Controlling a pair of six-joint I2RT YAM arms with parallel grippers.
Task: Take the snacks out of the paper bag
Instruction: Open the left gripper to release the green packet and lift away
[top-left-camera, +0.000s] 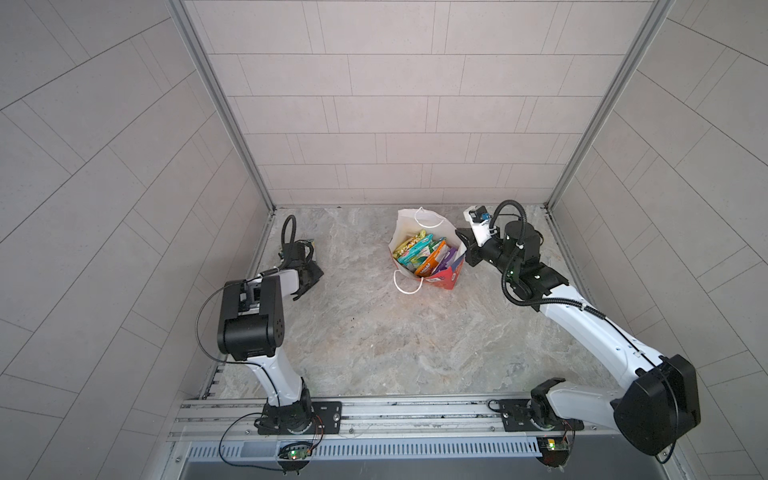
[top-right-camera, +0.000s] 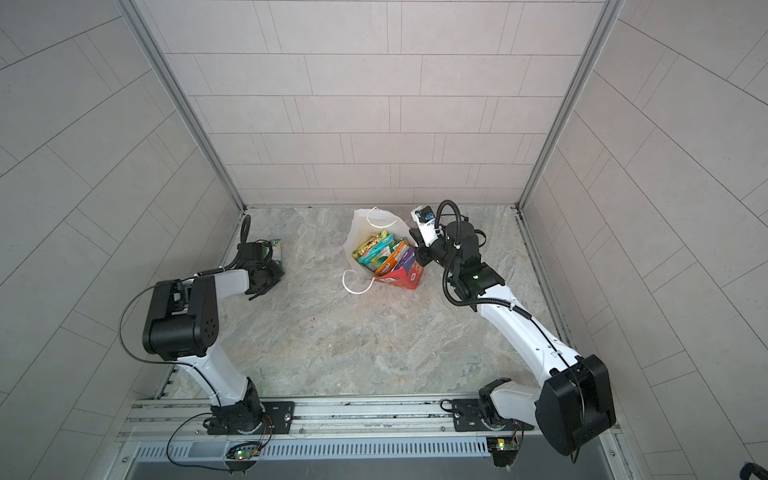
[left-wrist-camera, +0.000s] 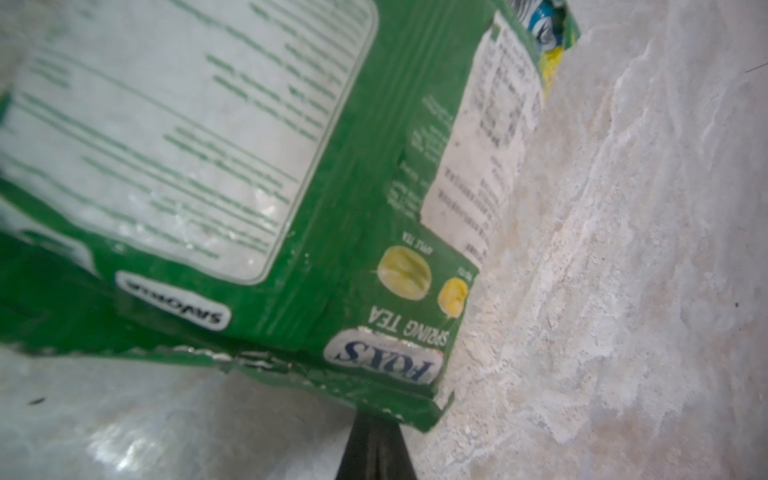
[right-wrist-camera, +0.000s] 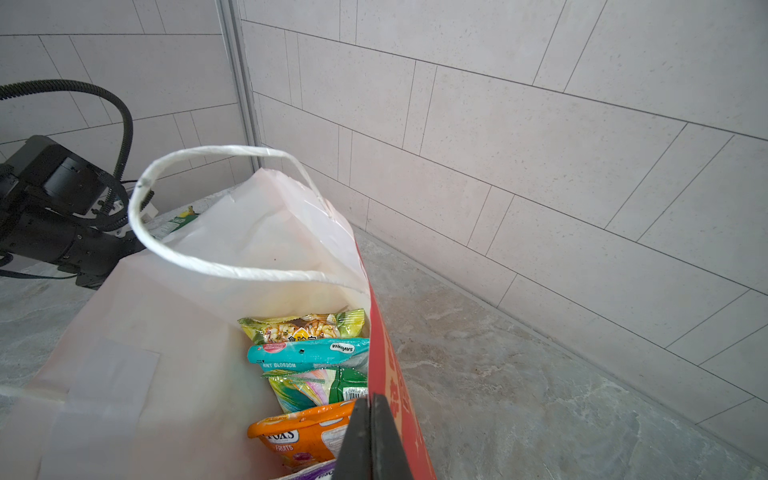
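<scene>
The red paper bag (top-left-camera: 409, 226) (top-right-camera: 361, 232) stands open at the back middle of the table, its white inside (right-wrist-camera: 199, 311) showing. Several snacks (top-left-camera: 424, 255) (top-right-camera: 384, 253) stand packed in it: yellow-green (right-wrist-camera: 303, 328), teal (right-wrist-camera: 307, 353), orange (right-wrist-camera: 299, 436), and a purple one at the edge. My right gripper (top-left-camera: 467, 245) (top-right-camera: 417, 245) (right-wrist-camera: 369, 405) is shut on the bag's right rim. My left gripper (top-left-camera: 305, 259) (top-right-camera: 270, 259) (left-wrist-camera: 374, 419) is shut on the edge of a green FOX'S packet (left-wrist-camera: 353, 166) (top-left-camera: 309, 242) low over the table's far left.
Tiled walls close the table (top-left-camera: 374, 332) in at the back and on both sides. An aluminium rail (top-left-camera: 374, 411) carrying both arm bases runs along the front. One white cord handle (top-left-camera: 405, 282) hangs out over the bag's near side.
</scene>
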